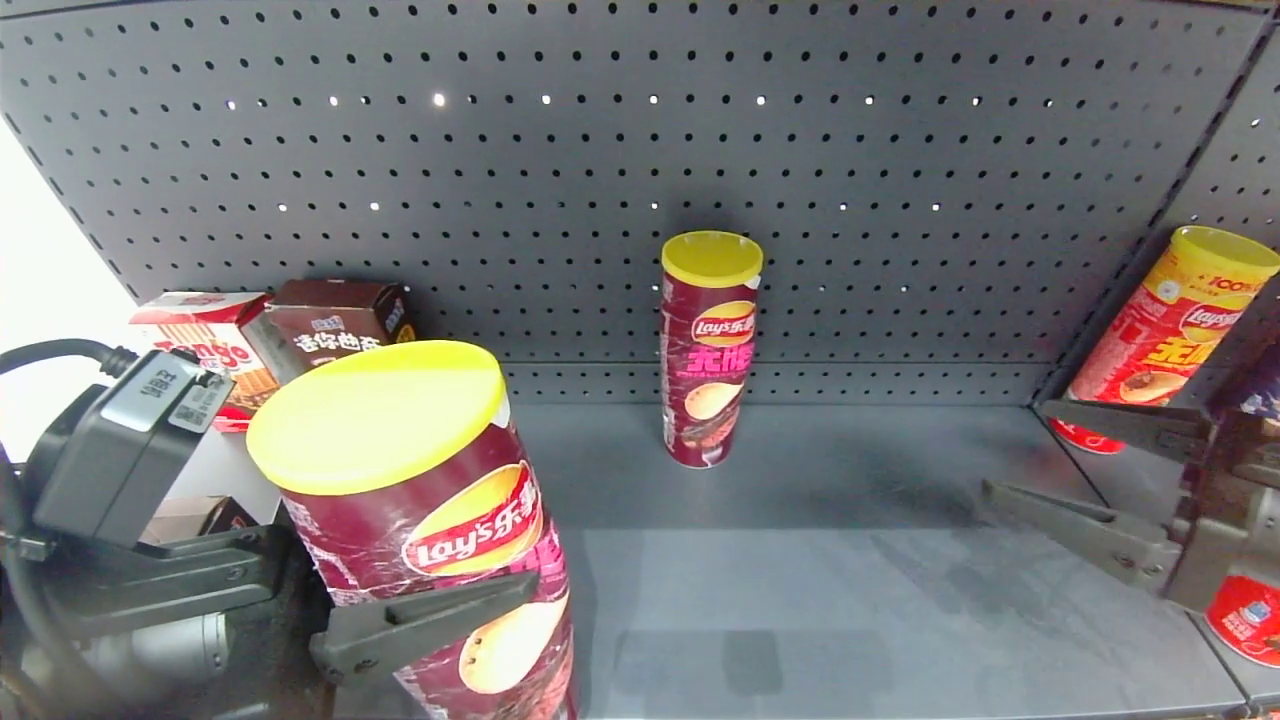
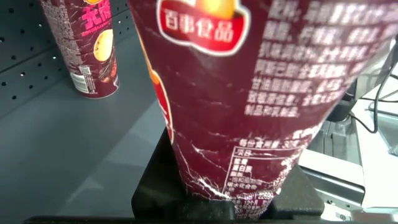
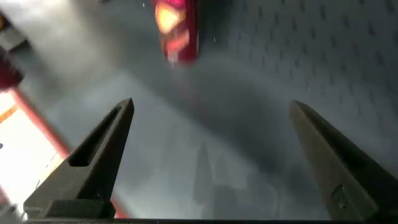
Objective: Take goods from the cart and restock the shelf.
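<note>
My left gripper [image 1: 400, 600] is shut on a maroon chip can [image 1: 430, 520] with a yellow lid, held upright at the shelf's front left. Its printed side [image 2: 249, 93] looms close in the left wrist view. A second maroon chip can [image 1: 708, 350] stands upright at the back middle of the grey shelf [image 1: 850, 600], against the pegboard; it is also seen as can [image 2: 87, 50] and, blurred, can [image 3: 177, 31]. My right gripper [image 1: 1015, 455] hangs open over the shelf's right side, fingers [image 3: 99, 155] wide apart with nothing between them.
Two snack boxes [image 1: 260, 335] sit at the back left behind the held can. A red chip can [image 1: 1170, 330] with a yellow lid stands past the divider on the right, with another red package [image 1: 1245, 620] lower down. The pegboard back wall [image 1: 640, 150] bounds the shelf.
</note>
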Controlling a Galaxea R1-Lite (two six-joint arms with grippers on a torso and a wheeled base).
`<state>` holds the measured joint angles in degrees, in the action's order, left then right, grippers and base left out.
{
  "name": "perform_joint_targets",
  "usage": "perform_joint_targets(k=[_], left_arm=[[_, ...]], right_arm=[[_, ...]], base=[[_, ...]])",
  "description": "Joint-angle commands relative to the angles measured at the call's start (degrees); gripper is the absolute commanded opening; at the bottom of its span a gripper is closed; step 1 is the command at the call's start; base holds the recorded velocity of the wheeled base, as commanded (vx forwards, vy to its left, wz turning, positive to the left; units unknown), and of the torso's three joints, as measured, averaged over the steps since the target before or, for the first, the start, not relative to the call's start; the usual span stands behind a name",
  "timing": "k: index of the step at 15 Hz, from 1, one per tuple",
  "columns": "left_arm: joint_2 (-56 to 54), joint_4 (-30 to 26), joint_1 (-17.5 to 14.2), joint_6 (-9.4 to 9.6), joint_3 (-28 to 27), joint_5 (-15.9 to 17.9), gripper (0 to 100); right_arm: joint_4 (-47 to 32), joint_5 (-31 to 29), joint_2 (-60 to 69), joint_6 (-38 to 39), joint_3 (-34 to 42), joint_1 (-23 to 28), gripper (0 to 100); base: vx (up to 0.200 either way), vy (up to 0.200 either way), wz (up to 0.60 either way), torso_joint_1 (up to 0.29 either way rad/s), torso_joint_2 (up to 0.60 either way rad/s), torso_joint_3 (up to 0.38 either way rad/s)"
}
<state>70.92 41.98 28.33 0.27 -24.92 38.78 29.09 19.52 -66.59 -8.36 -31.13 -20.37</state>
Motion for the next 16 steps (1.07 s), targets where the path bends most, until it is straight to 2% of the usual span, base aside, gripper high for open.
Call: perform_joint_targets(k=[1, 3, 4, 6, 8, 10, 13, 16], left_arm=[[-0.2, 0.0, -0.4, 0.00, 0.1, 0.0, 0], [-0.2, 0.0, -0.4, 0.00, 0.2, 0.0, 0], [-0.2, 0.0, -0.4, 0.00, 0.2, 0.0, 0], [-0.2, 0.0, -0.4, -1.06, 0.1, 0.0, 0], [-0.3, 0.0, -0.4, -1.15, 0.0, 0.0, 0], [-0.3, 0.0, -0.4, -1.15, 0.1, 0.0, 0], [-0.3, 0.0, -0.4, -1.23, 0.2, 0.0, 0], [-0.3, 0.0, -0.4, -1.15, 0.2, 0.0, 0]], right_arm=[[3.2, 0.3, -10.2, 0.5, -2.4, -1.8, 100], [3.8, 0.8, -14.6, 1.6, -6.6, -2.4, 100], [5.4, 3.1, -17.6, 1.3, -9.2, -2.0, 100], [10.4, 9.9, -23.8, 1.2, -14.7, -1.1, 100], [12.6, 14.8, -28.5, 1.1, -19.8, -0.6, 100], [13.8, 23.6, -34.0, -1.0, -25.6, 0.9, 100], [17.4, 34.7, -38.2, -1.5, -28.4, 1.9, 100], [18.2, 35.2, -39.9, -1.5, -29.2, 1.4, 100]], base=[[0.000, 0.000, 0.00, 0.000, 0.00, 0.000], [0.000, 0.000, 0.00, 0.000, 0.00, 0.000], [0.000, 0.000, 0.00, 0.000, 0.00, 0.000], [0.000, 0.000, 0.00, 0.000, 0.00, 0.000], [0.000, 0.000, 0.00, 0.000, 0.00, 0.000], [0.000, 0.000, 0.00, 0.000, 0.00, 0.000], [0.000, 0.000, 0.00, 0.000, 0.00, 0.000], [0.000, 0.000, 0.00, 0.000, 0.00, 0.000]])
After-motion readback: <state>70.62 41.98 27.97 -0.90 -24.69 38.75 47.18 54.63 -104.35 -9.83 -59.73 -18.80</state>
